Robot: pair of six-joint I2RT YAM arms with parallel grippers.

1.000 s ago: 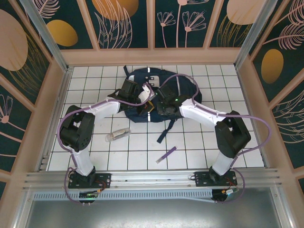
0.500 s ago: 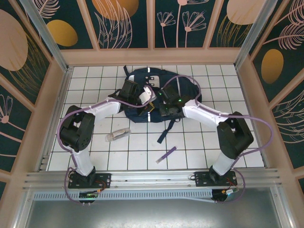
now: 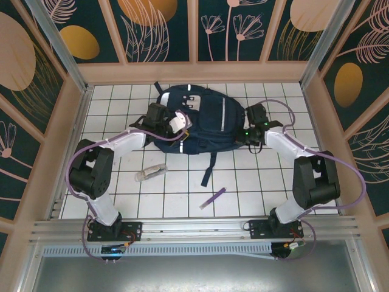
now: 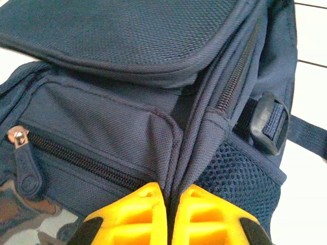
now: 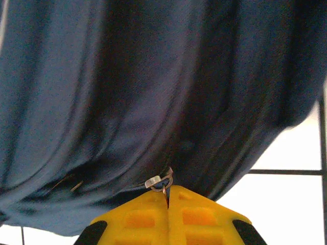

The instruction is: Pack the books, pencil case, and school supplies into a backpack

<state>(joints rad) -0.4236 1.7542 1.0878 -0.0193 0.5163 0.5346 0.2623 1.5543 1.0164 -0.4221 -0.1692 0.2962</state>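
Both jaws clenched: left gripper [image 4: 168, 204] on the backpack [image 3: 209, 118] side seam [image 4: 180, 148], right gripper [image 5: 167, 196] apparently on its zipper pull [image 5: 159, 181]. Brace seam; draw pull steadily.

The left arm [image 3: 91, 173] and the right arm [image 3: 313, 182] are built alike: bulky black joint housings joined by smooth white link covers, each on a flat black base plate [image 3: 115, 231] fixed to a metal rail [image 3: 194, 225]. A thin purple cable [image 3: 67, 169] runs in loose loops along each arm, and a small green light [image 3: 248, 129] glows near the right wrist. The fingers of the left gripper [image 4: 171, 191] and the right gripper [image 5: 168, 194] are bright yellow plastic with shallow rectangular recesses and black outer corners.
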